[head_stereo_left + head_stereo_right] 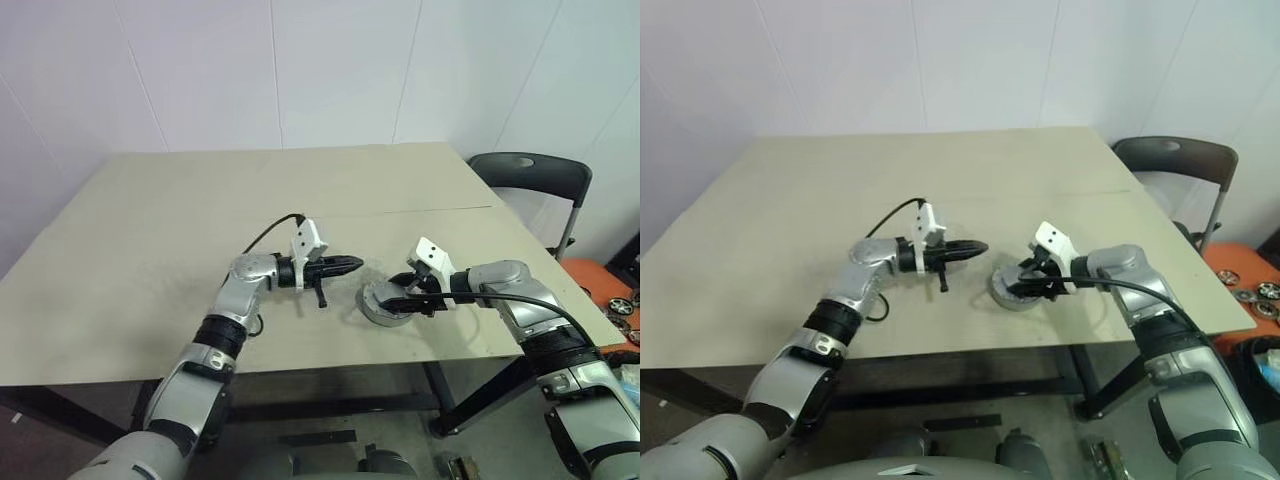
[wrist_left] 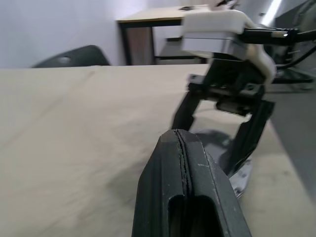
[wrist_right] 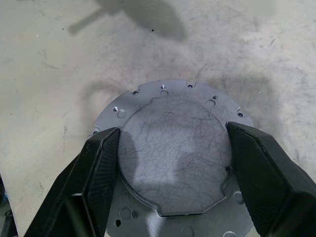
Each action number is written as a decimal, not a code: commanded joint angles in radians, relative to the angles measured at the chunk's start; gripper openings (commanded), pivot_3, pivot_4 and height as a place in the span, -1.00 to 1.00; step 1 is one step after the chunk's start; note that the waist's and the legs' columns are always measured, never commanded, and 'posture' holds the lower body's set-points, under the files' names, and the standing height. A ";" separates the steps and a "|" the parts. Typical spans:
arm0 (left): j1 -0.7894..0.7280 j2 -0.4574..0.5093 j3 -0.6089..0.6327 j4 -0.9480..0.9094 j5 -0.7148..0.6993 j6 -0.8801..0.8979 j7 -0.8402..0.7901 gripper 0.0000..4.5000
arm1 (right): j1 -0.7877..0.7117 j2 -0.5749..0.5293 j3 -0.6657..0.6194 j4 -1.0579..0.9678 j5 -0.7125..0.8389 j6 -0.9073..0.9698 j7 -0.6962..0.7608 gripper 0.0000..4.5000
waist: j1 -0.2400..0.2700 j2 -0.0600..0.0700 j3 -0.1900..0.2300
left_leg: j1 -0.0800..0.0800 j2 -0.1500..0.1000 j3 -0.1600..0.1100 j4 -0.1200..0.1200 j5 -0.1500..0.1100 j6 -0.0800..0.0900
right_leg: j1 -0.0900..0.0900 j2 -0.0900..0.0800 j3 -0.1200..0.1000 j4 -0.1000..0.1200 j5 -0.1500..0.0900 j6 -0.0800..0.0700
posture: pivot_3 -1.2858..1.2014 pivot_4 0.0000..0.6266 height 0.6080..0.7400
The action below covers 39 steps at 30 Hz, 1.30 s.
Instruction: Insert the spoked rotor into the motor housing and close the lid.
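left hand (image 2: 185, 163) fingers pressed together | right hand (image 3: 170, 148) clasps lid (image 3: 173, 158) | table (image 1: 200, 200)

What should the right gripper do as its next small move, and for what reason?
Probably stay clamped, steadying the assembly: the right gripper has its black fingers on both sides of the round grey metal lid, seated on the flanged motor housing, while the shut left gripper hovers beside it.

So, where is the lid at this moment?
The lid lies on the table toward the robot's right, near the front edge, between the right gripper's fingers; the left gripper points at it.
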 commanded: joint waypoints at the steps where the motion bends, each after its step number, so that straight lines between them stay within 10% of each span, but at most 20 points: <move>1: -0.060 -0.018 -0.029 0.084 0.047 -0.040 -0.009 -1.00 | 0.034 -0.015 0.002 0.056 -0.052 0.047 -0.052 0.35 | -0.001 0.000 0.000 | 0.000 0.000 0.000 0.000 0.000 0.000 | 0.000 0.000 0.000 0.000 0.000 0.000 | 0.03 -1.00 1.00; 15: -0.167 -0.150 -0.065 0.373 0.165 -0.181 0.007 -1.00 | 0.074 0.001 -0.015 -0.005 -0.041 0.065 -0.063 0.35 | -0.002 -0.001 0.000 | -0.001 0.000 0.000 -0.002 -0.001 0.001 | -0.002 0.000 -0.001 -0.002 0.000 0.001 | 0.03 -1.00 1.00; 39: -0.133 -0.101 0.014 0.285 0.136 -0.210 0.022 -1.00 | 0.120 -0.017 0.050 0.095 -0.101 0.055 -0.070 0.35 | -0.002 -0.002 -0.001 | 0.009 0.002 0.002 -0.013 -0.003 -0.002 | 0.002 0.001 0.000 -0.004 0.000 0.001 | 0.03 -1.00 1.00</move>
